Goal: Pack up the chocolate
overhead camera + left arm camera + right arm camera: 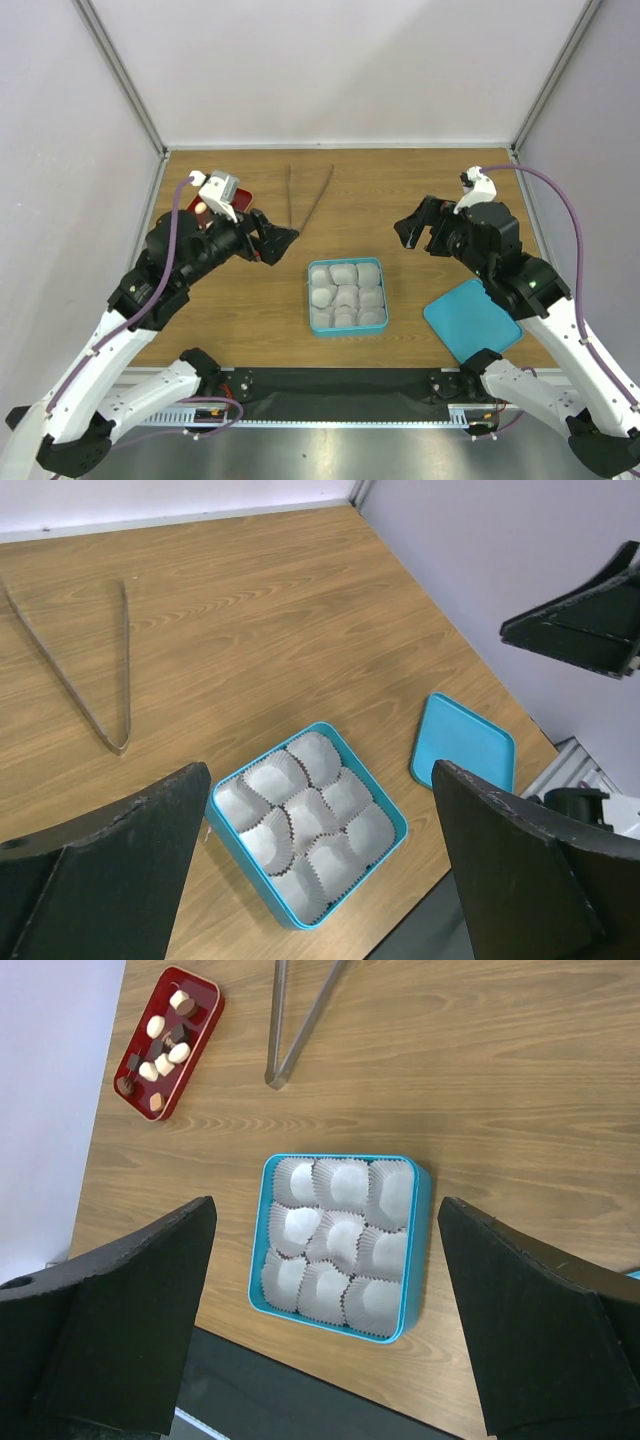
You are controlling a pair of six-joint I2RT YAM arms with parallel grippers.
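Observation:
The chocolates [178, 1052], cream and dark brown pieces, lie in a red tray [196, 1050] at the far left. In the top view my left wrist hides most of that tray [243, 203]. A teal box [345, 333] lined with white paper cups stands at the table's middle; it also shows in the left wrist view [247, 875] and the right wrist view [418, 1250]. My left gripper [283, 243] is open and empty, above the table left of the box [320, 770]. My right gripper [412, 235] is open and empty, right of the box [326, 1201].
Thin metal tongs [316, 195] lie behind the box, also seen in the left wrist view [125, 660] and the right wrist view [279, 1020]. The teal lid [472, 318] lies flat at the near right [463, 742]. Grey walls enclose the table.

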